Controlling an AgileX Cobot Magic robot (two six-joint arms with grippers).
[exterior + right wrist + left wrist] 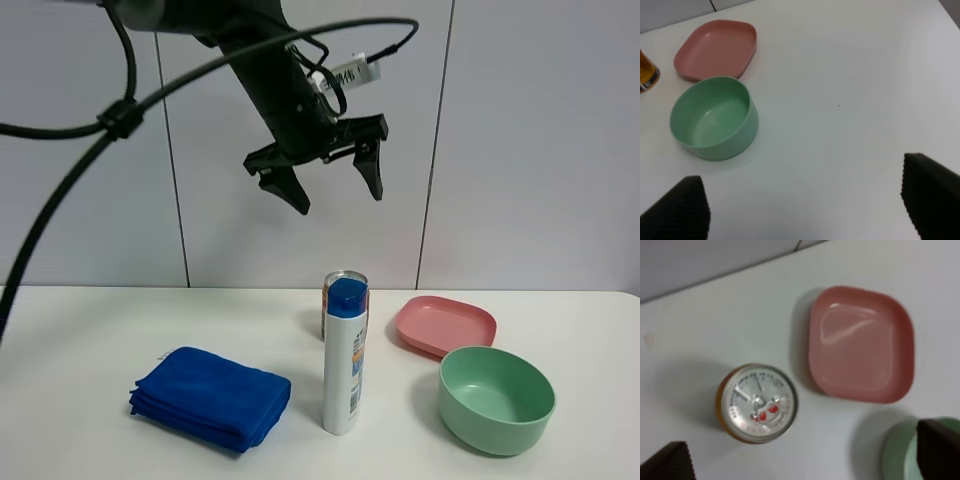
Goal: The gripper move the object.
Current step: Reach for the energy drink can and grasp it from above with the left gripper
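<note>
The golden-orange can (327, 310) stands upright on the white table, mostly hidden behind the white bottle (345, 370) with a blue cap. In the left wrist view the can (757, 402) shows from above with its silver pull-tab top. My left gripper (340, 198) hangs high above the can, open and empty; its two fingertips (667, 462) frame the can from well above. My right gripper (805, 205) is open and empty over bare table, out of the exterior view. A sliver of the can (647, 72) shows at the edge of the right wrist view.
A pink plate (445, 325) lies right of the can, and a green bowl (495, 420) stands in front of it. A folded blue cloth (210, 395) lies at the front left. The left arm's black cables (60, 190) hang across the upper left.
</note>
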